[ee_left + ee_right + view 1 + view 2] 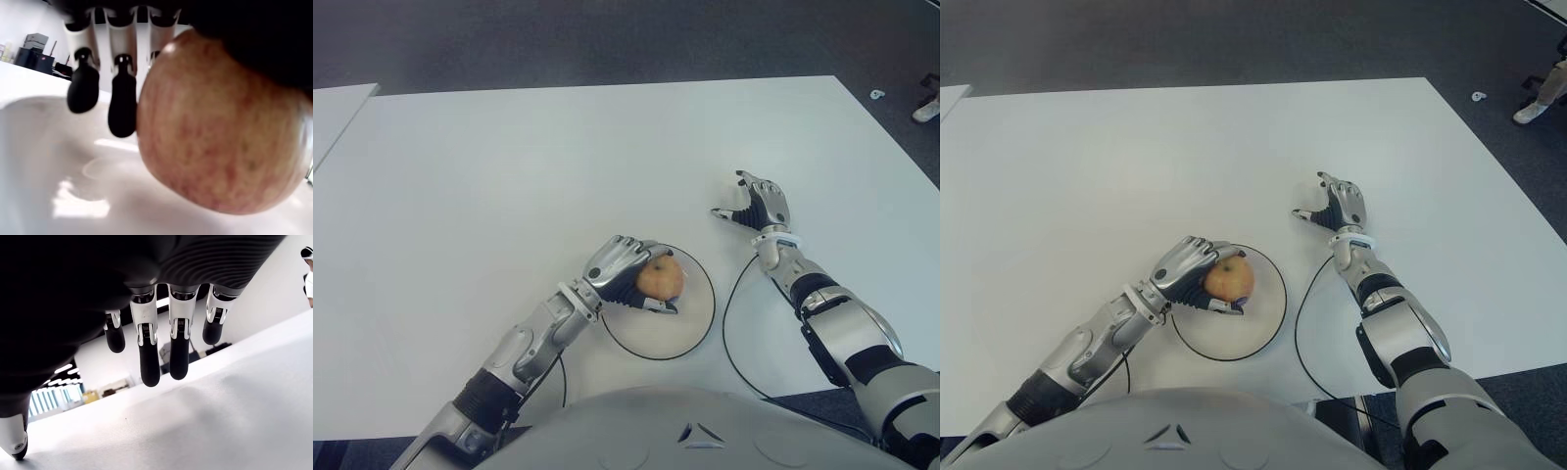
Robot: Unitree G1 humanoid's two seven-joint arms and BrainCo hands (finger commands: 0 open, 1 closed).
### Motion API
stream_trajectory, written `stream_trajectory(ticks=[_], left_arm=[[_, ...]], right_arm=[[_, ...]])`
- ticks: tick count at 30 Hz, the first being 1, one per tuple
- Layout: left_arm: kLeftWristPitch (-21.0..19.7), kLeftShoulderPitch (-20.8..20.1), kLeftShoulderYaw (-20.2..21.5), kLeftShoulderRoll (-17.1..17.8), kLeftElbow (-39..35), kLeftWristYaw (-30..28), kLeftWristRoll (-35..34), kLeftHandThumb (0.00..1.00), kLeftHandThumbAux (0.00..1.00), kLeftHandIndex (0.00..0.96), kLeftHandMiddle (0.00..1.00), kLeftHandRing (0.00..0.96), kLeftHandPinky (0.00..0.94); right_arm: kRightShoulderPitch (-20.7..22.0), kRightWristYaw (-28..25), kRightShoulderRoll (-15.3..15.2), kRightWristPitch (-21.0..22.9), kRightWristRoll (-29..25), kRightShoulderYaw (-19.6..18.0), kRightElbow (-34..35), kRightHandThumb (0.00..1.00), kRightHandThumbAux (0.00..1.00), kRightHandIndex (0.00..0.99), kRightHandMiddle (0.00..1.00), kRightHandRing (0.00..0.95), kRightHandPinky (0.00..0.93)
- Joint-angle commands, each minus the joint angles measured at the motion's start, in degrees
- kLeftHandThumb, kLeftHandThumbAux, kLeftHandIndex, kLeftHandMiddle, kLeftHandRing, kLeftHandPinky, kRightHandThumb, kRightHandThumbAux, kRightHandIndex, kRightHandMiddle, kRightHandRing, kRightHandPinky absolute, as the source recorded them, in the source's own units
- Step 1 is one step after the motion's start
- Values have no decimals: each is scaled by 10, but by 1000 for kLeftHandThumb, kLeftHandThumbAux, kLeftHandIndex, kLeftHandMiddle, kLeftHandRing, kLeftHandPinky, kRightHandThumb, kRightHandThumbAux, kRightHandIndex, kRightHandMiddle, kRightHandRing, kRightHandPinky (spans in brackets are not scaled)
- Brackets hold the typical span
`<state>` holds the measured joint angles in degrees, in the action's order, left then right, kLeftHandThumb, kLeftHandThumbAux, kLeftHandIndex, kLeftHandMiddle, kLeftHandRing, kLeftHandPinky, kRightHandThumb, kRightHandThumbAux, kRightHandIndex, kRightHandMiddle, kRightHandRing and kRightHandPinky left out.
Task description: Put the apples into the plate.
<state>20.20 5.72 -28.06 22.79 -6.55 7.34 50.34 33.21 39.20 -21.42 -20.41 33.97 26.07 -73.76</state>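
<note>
Your left hand point(625, 266) is clamped around the 1 apple point(661, 278), over the plate point(697, 315). It looks firm, smooth, roundish; grip its sides. Your right hand point(756, 204), fingers relaxed, holds nothing.

Light: we see even, bright overhead light on the table point(509, 176).
Glare: white patches beneath the apple point(220, 142).
Blur: apple soft up close.

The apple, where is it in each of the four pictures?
Left eye view: the apple sits low and centre, held in the left hand over the plate.
Right eye view: low, left of centre, same hand and plate.
Left wrist view: fills the right side, close up.
Right wrist view: not in it; only the open right hand.
Shared landmark: the plate's dark rim.
</note>
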Motion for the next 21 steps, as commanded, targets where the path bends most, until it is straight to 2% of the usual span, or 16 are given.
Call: stream_trajectory(ticks=[1,4,7,21], left_arm=[[1,4,7,4,-10,-6,-3,341,350,302,364,306,277],[-5,6,14,7,-23,-2,10,309,326,229,280,232,214],[-9,6,16,8,-30,-4,17,292,313,183,234,197,200],[-32,10,17,14,-59,-36,28,278,288,133,177,158,177]], right_arm=[[-72,-25,68,8,17,22,-33,349,583,121,307,251,96],[-72,-27,68,7,16,22,-33,355,585,118,311,254,100],[-70,-28,69,8,16,22,-34,362,592,116,315,265,117],[-69,-27,71,8,17,23,-33,367,591,115,320,266,96]])
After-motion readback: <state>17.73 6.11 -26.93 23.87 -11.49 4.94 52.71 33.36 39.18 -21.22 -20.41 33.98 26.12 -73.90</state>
